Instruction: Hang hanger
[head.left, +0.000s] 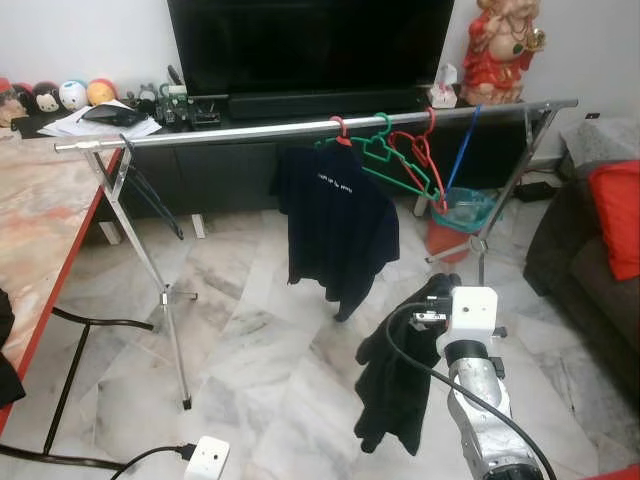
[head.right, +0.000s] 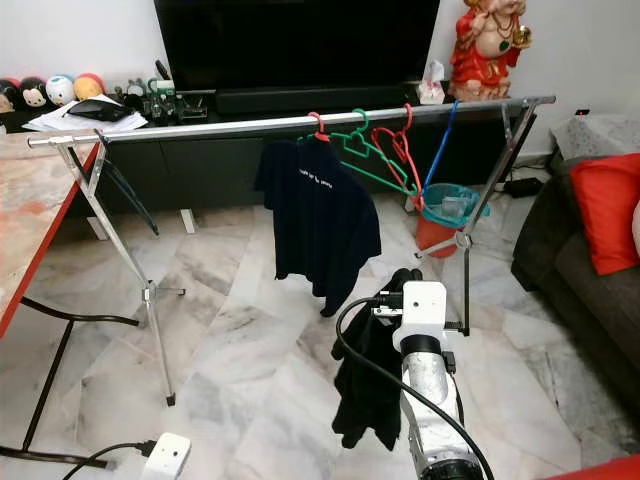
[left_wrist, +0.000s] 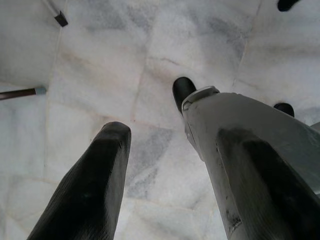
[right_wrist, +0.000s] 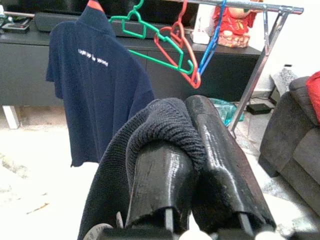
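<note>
A silver clothes rail (head.left: 250, 131) stands across the room before the TV bench. On it hang a navy shirt (head.left: 335, 225) on a red hanger, an empty green hanger (head.left: 385, 160), an empty red hanger (head.left: 420, 155) and a blue one (head.left: 462, 150). My right gripper (right_wrist: 187, 120) is shut on a black knit garment (head.left: 395, 380), which droops from it toward the floor, below and in front of the rail. Whether a hanger is inside the garment I cannot tell. My left gripper (left_wrist: 157, 117) hangs open over the marble floor.
A marble-topped table (head.left: 40, 220) with a red edge stands at the left, and a dark sofa (head.left: 590, 270) with a red cushion at the right. A red bin with a teal liner (head.left: 460, 212) sits under the rail's right end. The white housing and cable of my left gripper are above the floor.
</note>
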